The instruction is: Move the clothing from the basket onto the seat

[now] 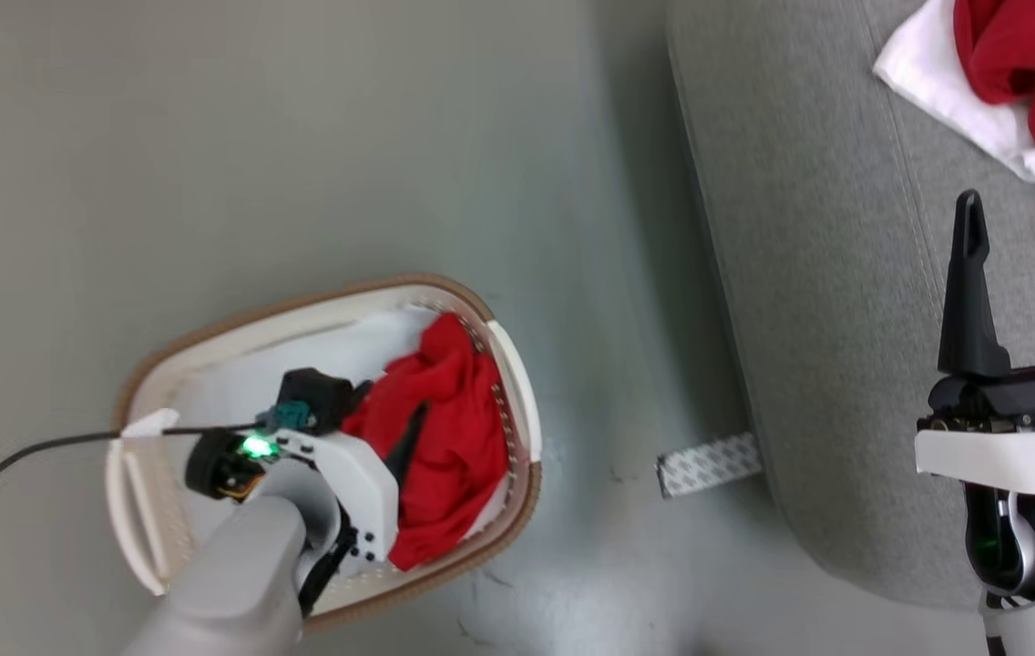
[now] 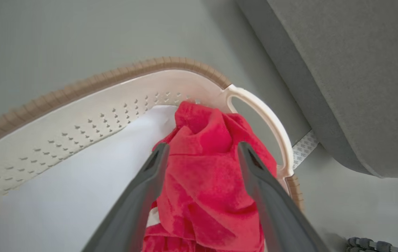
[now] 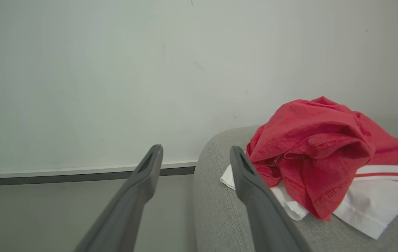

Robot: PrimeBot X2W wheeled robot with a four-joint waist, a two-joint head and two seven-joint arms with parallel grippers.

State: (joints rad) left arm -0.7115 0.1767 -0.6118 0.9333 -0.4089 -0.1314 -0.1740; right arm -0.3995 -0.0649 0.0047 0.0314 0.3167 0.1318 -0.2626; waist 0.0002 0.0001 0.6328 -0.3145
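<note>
**Left.** The left gripper reaches down into the basket with its two fingers spread wide. The red garment bunches up between them, and one finger flanks each side of the cloth without pinching it. Beyond the fingertips, the garment heaps against the basket's perforated wall and handle.

**Right.** The right gripper hovers above the seat near its rounded edge. Its fingers are parted about as wide, with nothing between them. Just past the fingertips, a little to their right, a red-and-white garment lies crumpled on the seat.
</note>
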